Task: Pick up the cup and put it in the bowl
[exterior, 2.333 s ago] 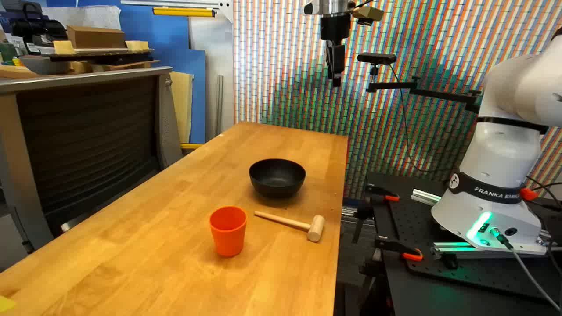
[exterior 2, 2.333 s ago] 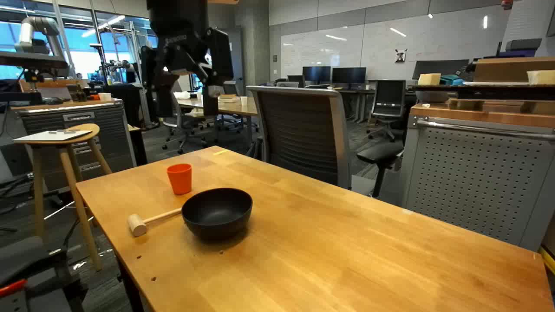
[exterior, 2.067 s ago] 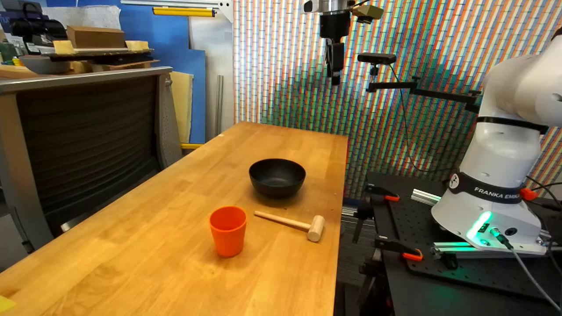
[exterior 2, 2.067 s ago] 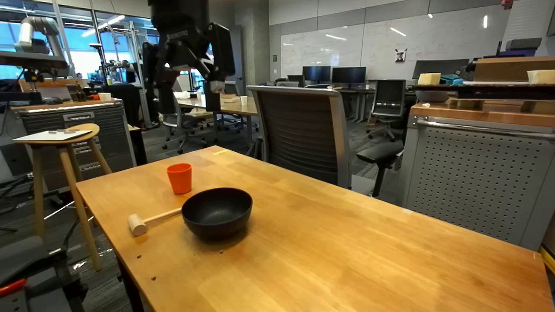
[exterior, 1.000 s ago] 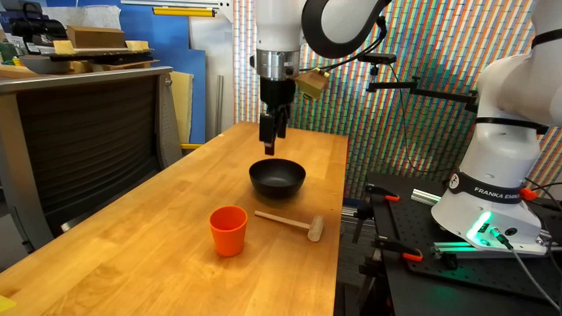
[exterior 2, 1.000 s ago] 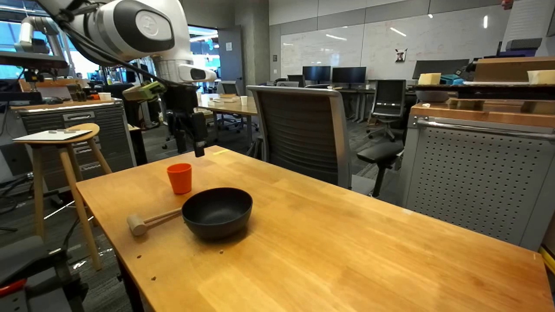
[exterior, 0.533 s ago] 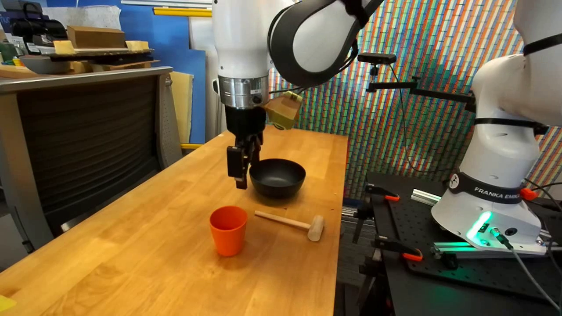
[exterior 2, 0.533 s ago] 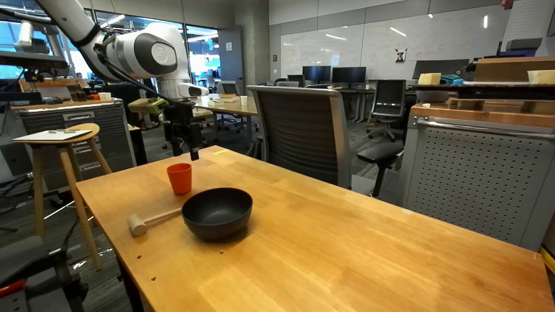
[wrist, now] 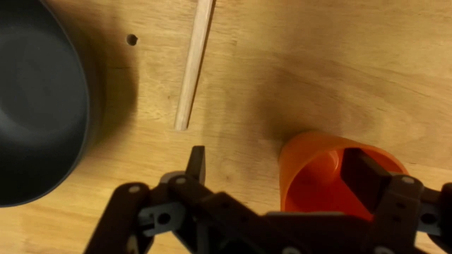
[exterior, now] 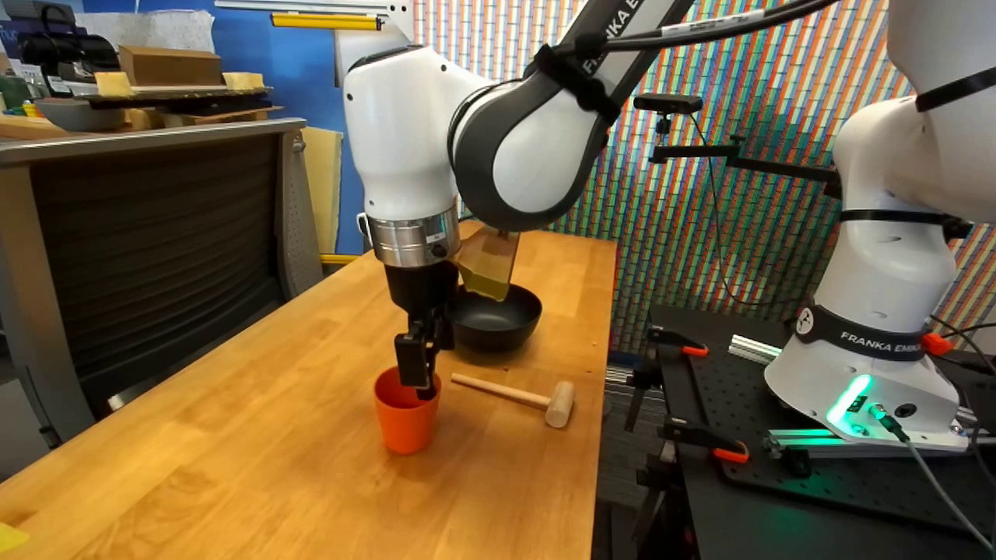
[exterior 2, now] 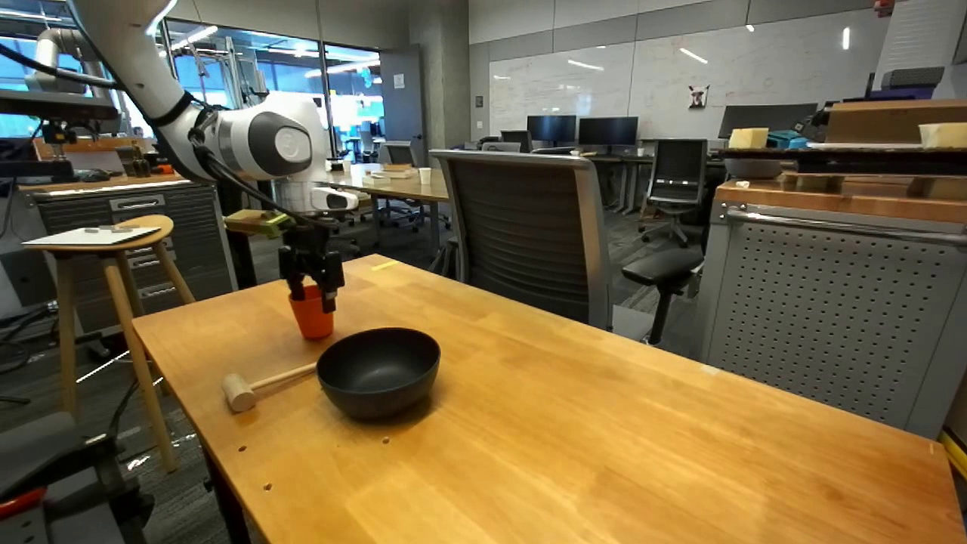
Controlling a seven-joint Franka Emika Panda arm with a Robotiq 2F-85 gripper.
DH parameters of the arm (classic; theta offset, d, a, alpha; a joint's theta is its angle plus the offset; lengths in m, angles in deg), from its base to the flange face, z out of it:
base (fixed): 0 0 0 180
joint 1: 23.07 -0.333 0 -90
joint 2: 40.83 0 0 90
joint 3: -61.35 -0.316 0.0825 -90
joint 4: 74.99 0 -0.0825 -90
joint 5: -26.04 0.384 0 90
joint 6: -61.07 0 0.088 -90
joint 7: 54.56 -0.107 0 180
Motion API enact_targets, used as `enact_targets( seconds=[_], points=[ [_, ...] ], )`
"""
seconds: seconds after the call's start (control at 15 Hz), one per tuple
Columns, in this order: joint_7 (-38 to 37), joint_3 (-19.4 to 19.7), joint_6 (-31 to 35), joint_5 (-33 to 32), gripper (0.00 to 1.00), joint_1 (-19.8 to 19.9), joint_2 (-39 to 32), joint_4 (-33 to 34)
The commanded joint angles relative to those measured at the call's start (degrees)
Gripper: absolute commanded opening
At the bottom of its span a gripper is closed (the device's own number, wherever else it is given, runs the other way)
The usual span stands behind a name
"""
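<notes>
Straddling the rim of the cup [exterior: 405,424]: the spread hand [wrist: 275,160]

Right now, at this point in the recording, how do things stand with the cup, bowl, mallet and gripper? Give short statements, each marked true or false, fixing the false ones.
1. The cup stands on the table, outside the bowl. True.
2. In the wrist view, the gripper covers part of the cup's mouth. True.
3. The gripper is shut. False: it is open.
4. The mallet lies on the table. True.
5. The wrist view shows the whole mallet. False: only part of its handle shows there.
</notes>
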Motion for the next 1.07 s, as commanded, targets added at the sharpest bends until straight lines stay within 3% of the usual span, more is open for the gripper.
enact_targets(
  seconds=[0.0, 0.53, 0.73, 1.0],
  points=[
    [-1.34, 2.39, 4.62, -2.67, 0.68, -3.02, -2.89, 1.78],
    [2.34, 3.24, 5.45, -2.89, 0.04, -3.87, -1.98, 0.23],
    [3.17, 4.29, 5.02, -2.9, 0.0, -2.72, 0.59, -1.7],
    [-0.58, 10.28, 3.37, -7.38, 0.04, -1.93, 5.84, -4.67]
  ],
)
